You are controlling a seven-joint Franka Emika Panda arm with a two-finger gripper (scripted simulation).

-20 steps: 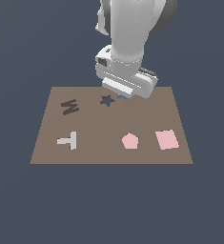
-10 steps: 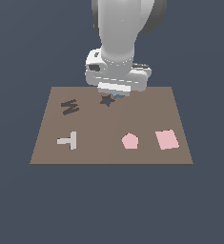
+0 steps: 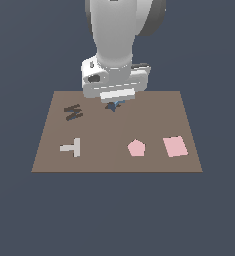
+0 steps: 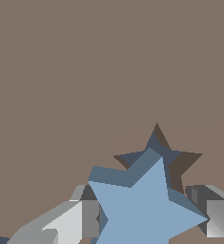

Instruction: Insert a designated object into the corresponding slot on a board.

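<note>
The light-blue star [image 4: 149,205] sits between my gripper's fingers [image 4: 75,221], which are shut on its sides. It hangs just above the dark star-shaped slot [image 4: 178,164] and partly overlaps it, its points turned a little off the slot's. In the exterior view my gripper [image 3: 115,102] is low over the far middle of the brown board [image 3: 154,112]; only a sliver of the star [image 3: 118,104] and of the slot [image 3: 110,108] shows under the hand.
On the board lie a dark M-shaped recess [image 3: 73,112], a grey T piece [image 3: 72,148], a pink pentagon [image 3: 136,148] and a pink square [image 3: 175,146]. The arm's body rises over the board's far edge.
The hand has swung from the exterior view's right to straight over the star slot and turned about its axis, still carrying the star.
</note>
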